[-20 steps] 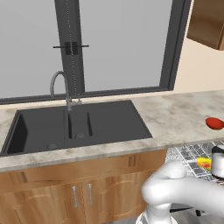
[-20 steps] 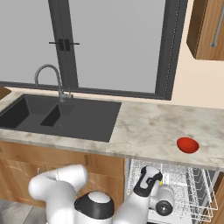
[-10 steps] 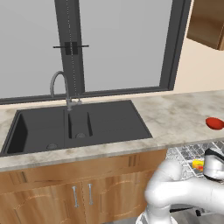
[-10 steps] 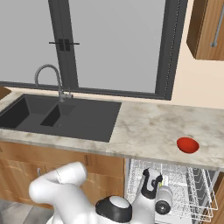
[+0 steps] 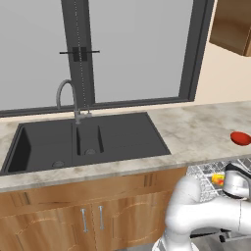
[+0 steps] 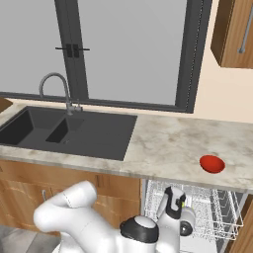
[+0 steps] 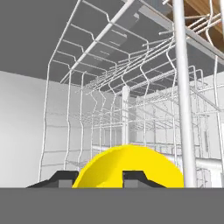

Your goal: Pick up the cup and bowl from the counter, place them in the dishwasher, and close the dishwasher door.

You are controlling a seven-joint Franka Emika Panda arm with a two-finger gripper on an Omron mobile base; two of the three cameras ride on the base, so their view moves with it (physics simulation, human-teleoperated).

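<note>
a: cup (image 7: 130, 168) position? yellow, seen in the hand view between the two dark fingertips (image 7: 134, 176) of the tool (image 7: 98, 179), with the white wire rack (image 7: 131, 109) rising all around it.

b: so the tool is clenched on the cup, inside the dishwasher (image 6: 207, 207). from the left base view a bit of yellow shows at the rack beside the arm's wrist (image 5: 235, 182).

a: bowl (image 6: 212, 163)? red, resting on the bench (image 6: 168, 143), right of the black double sink (image 6: 69, 129) and well apart from it, near the bench's front edge above the rack.

b: dishwasher door: cannot be made out, though the rack stands pulled out below the bench edge in the right base view.

a: faucet (image 5: 66, 98) stands behind the sink, before the window (image 5: 132, 49).
</note>
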